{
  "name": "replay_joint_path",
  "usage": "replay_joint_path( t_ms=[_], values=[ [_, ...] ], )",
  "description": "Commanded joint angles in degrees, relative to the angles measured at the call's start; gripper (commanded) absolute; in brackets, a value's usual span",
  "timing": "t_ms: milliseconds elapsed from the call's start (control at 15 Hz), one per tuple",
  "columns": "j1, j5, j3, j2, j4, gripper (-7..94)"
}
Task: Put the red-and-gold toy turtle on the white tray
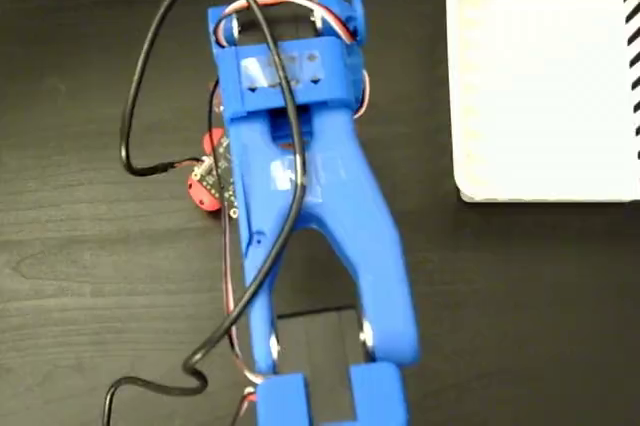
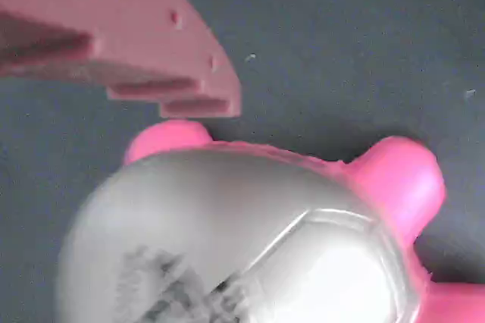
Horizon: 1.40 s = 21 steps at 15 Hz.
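You are at the grasping step: the arm (image 1: 320, 196) is bent down over the turtle (image 2: 250, 239), and the turtle is not lifted yet, I judge, because it seems to lie on the dark bench (image 1: 90, 276). In the wrist view the domed shell fills the lower part of the picture, directly under the pincer (image 2: 174, 73), with one finger (image 2: 136, 42) just above its rim. The other finger does not show, so I cannot tell if the pincer is spread or pressed together. In the fixed view only a small red part of the turtle shows at the left side of the arm. The tray (image 1: 545, 86) is well apart from the pincer, to the upper right in the fixed view. For the next move, you probably need to lower a little and close around the shell's sides, because the smooth dome may slip out.
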Motion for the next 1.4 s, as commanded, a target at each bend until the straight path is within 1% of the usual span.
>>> replay_joint_path(
  t_ms=[0,467,733,867,1000,1133,1267,1333],
  values=[
    [1.14,-0.7,-1.58,1.05,-0.53,62],
    [0.97,-0.35,0.53,-1.14,-3.96,62],
    [1.05,-0.18,3.16,-1.32,-7.38,62],
    [1.05,-0.26,4.31,-1.41,-8.7,60],
    [1.05,-0.26,5.36,-1.41,-9.76,51],
    [1.05,-0.09,6.15,-1.41,-10.81,33],
    [1.05,1.49,6.33,-1.23,-11.43,6],
    [0.97,1.85,6.33,-0.7,-11.34,0]
  ],
)
